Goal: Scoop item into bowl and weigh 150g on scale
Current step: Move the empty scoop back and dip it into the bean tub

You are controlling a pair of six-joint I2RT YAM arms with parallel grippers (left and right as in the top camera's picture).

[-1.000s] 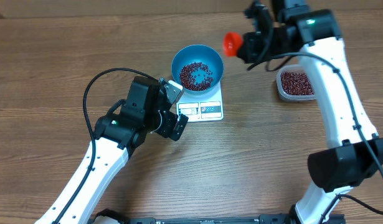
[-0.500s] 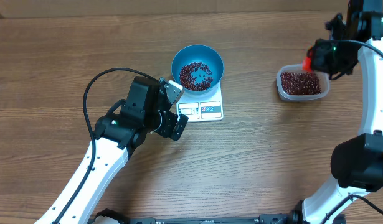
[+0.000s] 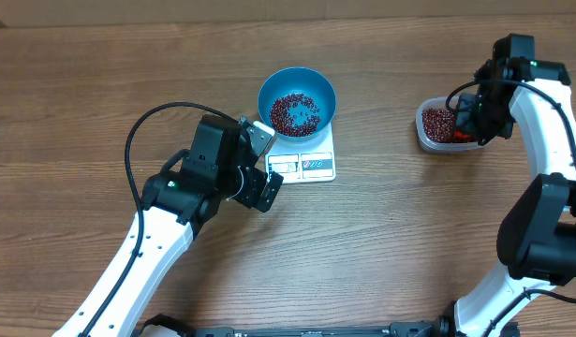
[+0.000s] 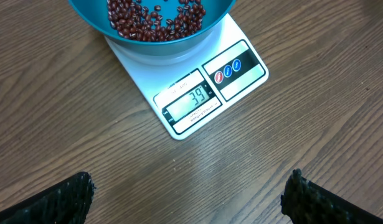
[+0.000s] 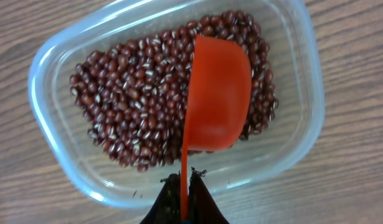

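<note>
On the scale (image 4: pixel 236 65), blue bowl (image 4: pixel 161 48), scattered red-brown beans (image 4: pixel 152 18)

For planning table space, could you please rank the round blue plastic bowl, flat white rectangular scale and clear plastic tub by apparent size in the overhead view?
1. Tied: blue bowl and white scale, which is partly hidden beneath it.
2. Smallest: clear tub.

Bare worktop (image 3: pixel 391 234) lies wide open between the scale (image 3: pixel 316 167) and the clear tub (image 3: pixel 421 131). The left pincer (image 3: pixel 265 165) blocks the scale's left side. The orange scoop (image 5: pixel 217 93) fills only a small part of the tub.
</note>
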